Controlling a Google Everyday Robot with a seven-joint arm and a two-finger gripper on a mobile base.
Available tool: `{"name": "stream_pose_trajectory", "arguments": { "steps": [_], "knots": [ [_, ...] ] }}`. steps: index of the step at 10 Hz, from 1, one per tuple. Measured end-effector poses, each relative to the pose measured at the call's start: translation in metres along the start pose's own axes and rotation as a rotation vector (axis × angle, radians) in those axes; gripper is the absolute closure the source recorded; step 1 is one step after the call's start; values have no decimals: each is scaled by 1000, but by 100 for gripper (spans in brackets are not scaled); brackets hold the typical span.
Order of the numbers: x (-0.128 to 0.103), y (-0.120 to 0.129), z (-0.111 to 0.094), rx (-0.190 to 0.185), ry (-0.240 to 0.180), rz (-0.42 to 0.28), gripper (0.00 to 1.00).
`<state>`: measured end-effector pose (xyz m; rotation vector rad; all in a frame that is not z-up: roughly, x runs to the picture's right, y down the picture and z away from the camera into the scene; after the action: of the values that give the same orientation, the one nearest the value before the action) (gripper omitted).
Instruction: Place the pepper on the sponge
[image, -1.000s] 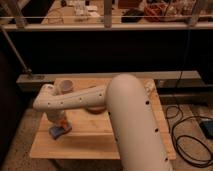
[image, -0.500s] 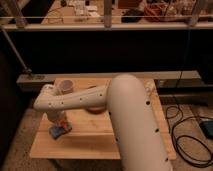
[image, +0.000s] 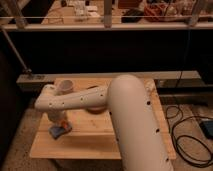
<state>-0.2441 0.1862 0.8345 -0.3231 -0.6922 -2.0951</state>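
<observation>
Nothing has visibly shifted since the earlier frames: the white arm's gripper (image: 57, 121) hangs low at the left of the pale wooden table (image: 100, 142), right over the small flat blue rectangular sponge (image: 54, 133). The small orange-red pepper (image: 63, 124) shows at the sponge's upper right edge. Whether the gripper clasps it or has let go, I cannot tell. This looks like the placing step; next, the pepper must rest settled before a straight lift clear.

Pale cup (image: 65, 87), brown dish (image: 96, 108) on wood tbl (image: 95, 141).
</observation>
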Motion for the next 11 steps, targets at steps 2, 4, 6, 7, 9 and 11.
{"name": "stream_pose_trajectory", "arguments": {
  "steps": [2,4,6,7,9,11],
  "knots": [
    [0,1,1,2,1,-3,90],
    [-1,2,1,3,1,-6,90],
    [-1,3,1,4,2,-10,90],
    [-1,4,1,4,2,-12,90],
    [-2,5,1,6,2,-14,90],
    [-3,6,0,8,4,-16,90]
  ]
}}
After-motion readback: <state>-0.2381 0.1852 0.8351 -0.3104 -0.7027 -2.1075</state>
